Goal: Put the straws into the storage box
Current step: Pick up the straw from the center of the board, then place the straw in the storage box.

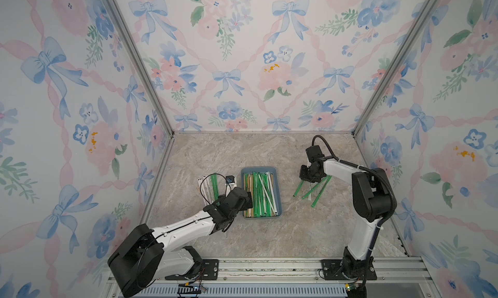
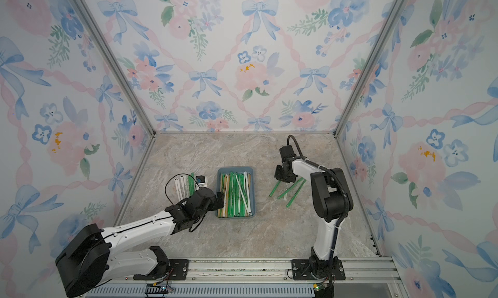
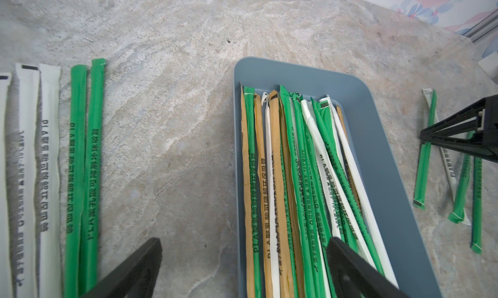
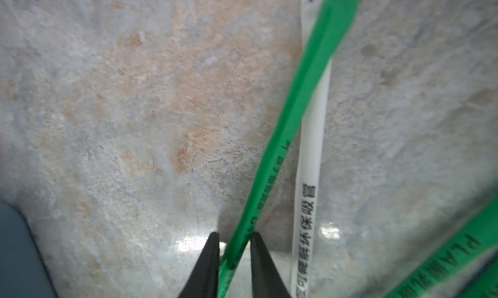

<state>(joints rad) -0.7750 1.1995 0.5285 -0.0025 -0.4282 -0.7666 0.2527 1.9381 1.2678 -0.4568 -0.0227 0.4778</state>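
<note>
Straddling a green straw (image 4: pixel 293 116) at the moment: the right gripper (image 4: pixel 234 236) is down at the bench (image 4: pixel 121 94) with its jaws narrowed to either side of it. Can't tell if it's actually pinching. That straw lies across a white straw (image 4: pixel 314 137) just beside the fingertips, and two more green straws (image 1: pixel 321 192) lie close by. The left gripper (image 3: pixel 244 241) is spread wide, one finger over the packed straws (image 3: pixel 291 175) in the storage box (image 3: pixel 296 70), the other over bare bench. A row of loose straws (image 3: pixel 78 162), white and green, lies just past that finger.
</note>
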